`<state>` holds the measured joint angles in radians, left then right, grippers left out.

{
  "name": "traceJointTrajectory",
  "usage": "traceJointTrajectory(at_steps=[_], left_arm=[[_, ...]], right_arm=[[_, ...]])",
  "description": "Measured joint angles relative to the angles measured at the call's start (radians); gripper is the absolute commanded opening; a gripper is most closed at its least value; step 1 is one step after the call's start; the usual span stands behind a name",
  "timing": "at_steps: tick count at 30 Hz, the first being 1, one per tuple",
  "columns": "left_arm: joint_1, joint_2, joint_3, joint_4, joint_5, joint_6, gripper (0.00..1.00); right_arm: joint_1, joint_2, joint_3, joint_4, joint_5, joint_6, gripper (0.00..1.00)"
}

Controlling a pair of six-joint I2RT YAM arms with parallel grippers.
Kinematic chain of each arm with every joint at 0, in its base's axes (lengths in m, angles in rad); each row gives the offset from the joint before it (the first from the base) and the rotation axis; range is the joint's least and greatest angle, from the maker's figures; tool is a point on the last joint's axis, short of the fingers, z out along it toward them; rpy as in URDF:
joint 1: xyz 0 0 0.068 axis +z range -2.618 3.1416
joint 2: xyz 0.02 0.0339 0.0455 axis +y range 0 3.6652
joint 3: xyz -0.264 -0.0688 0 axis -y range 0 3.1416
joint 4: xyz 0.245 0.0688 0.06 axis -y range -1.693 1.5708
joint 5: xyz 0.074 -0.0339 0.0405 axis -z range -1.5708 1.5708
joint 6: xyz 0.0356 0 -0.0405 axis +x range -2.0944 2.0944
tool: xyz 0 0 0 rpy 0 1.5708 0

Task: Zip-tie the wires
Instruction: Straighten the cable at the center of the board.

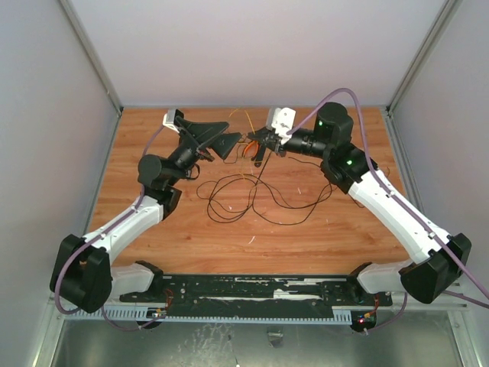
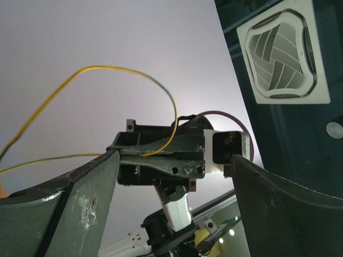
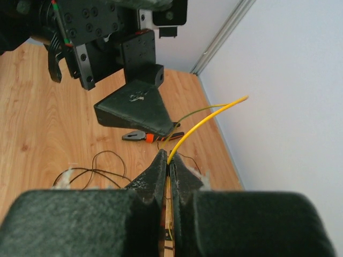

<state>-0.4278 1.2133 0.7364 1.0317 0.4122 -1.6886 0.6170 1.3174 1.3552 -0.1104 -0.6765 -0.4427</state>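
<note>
The wires [image 1: 252, 200] were spread in loose loops over the middle of the tabletop [image 1: 153, 229], not gathered into any bundle; a yellow strand [image 3: 203, 120], judged to be a free end of them, was raised above the board near the middle of the far edge. The right gripper [image 3: 168, 160] was clenched on that strand, the fingers pressed flat together with the strand coming out between their tips and arching away; it was presumably held up so that it could be reached from the other side without the loops beneath being disturbed. The left gripper [image 1: 228, 134] was held facing it, close by near the far edge, its jaws spread wide with nothing between them; in its own wrist view the strand was seen curving over the right gripper, well short of the left fingers, so no contact could be claimed. The stance was read as a hand-over or a second grasp being set up. The pliers [image 3: 144, 137] were laid flat just below the two grippers, near the far edge, untouched. The zip tie could not be made out with any certainty; no loop was seen closed around the wires, so the tying was judged not yet done.
</note>
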Motion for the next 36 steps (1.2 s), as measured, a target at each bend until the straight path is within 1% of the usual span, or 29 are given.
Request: traceJointTrajectory(at_steps=[12, 20, 23, 28, 31, 32, 33, 35, 36], left_arm=[[0.0, 0.065, 0.012, 0.018, -0.019, 0.008, 0.86], [-0.004, 0.097, 0.07, 0.014, -0.021, 0.039, 0.69], [-0.009, 0.103, 0.089, 0.014, -0.021, 0.054, 0.56], [-0.014, 0.103, 0.096, 0.011, -0.019, 0.088, 0.2], [-0.014, 0.102, 0.11, -0.019, -0.02, 0.123, 0.0], [-0.014, 0.102, 0.123, -0.039, -0.019, 0.137, 0.0], [-0.014, 0.102, 0.149, -0.069, -0.019, 0.16, 0.0], [-0.014, 0.102, 0.203, -0.131, -0.011, 0.202, 0.0], [-0.016, 0.102, 0.242, -0.169, -0.011, 0.227, 0.0]], right_arm=[[0.037, -0.006, -0.026, -0.056, -0.001, -0.061, 0.0], [0.073, -0.009, -0.026, -0.088, 0.003, -0.095, 0.0], [0.082, -0.004, -0.026, -0.101, 0.011, -0.106, 0.0], [0.088, 0.009, -0.031, -0.107, 0.039, -0.111, 0.0], [0.088, 0.009, -0.042, -0.097, 0.064, -0.102, 0.0], [0.089, 0.009, -0.046, -0.094, 0.073, -0.096, 0.03], [0.088, 0.009, -0.051, -0.087, 0.084, -0.088, 0.11], [0.088, 0.009, -0.061, -0.055, 0.106, -0.071, 0.36], [0.088, 0.009, -0.064, -0.045, 0.112, -0.056, 0.47]])
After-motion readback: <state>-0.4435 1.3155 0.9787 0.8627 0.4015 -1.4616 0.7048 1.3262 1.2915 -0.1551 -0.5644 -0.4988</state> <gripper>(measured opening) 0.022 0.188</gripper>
